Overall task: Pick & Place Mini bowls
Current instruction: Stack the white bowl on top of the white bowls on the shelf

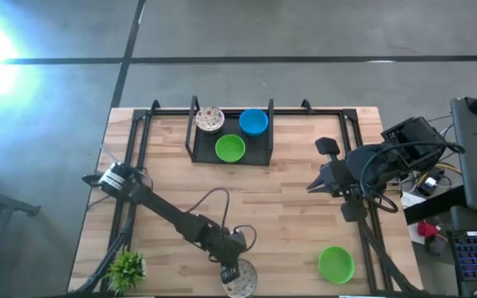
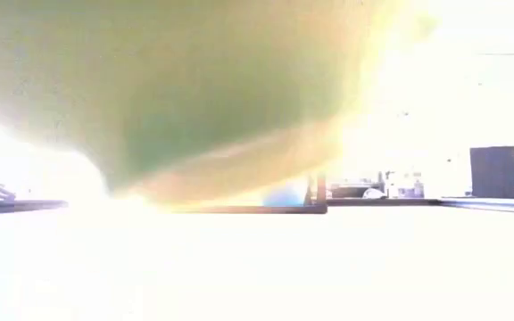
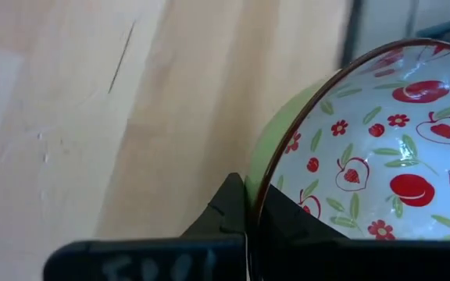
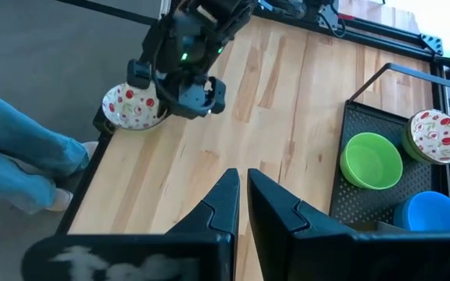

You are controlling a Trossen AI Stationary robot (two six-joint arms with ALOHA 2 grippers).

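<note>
Left tool (image 1: 232,273) down at the near edge of the pale wooden-plank worktop (image 1: 288,199), pinching the rim of a small round white bowl with red fruit and green leaf print (image 1: 240,280); one finger (image 3: 229,204) against the bowl's green outer wall, the other finger (image 3: 283,218) inside on the printed surface (image 3: 381,156). Same bowl (image 4: 133,107) seen from the right wrist view at the worktop's edge, under the left arm's dark wrist, with a person's blue-trousered legs (image 4: 14,148) beyond that edge.

Right tool (image 1: 315,184) hovering over the right-hand half of the worktop, empty, fingers (image 4: 223,204) nearly pressed together with only a thin slit between.

Black wire-mesh tray (image 1: 255,154) at the far middle of the worktop, holding three mini bowls: a plain bright green bowl (image 1: 230,148) nearest, a plain bright blue bowl (image 1: 253,122) behind to its right, and a second white fruit-print bowl (image 1: 209,119) behind to its left, at the tray's edge.

Another plain green bowl (image 1: 336,264) alone near the near right corner, well apart from both tools. Small spiky green potted plant (image 1: 126,269) at the near left corner.

Low view washed out by glare, mostly filled by a blurred green shape (image 2: 194,98).
</note>
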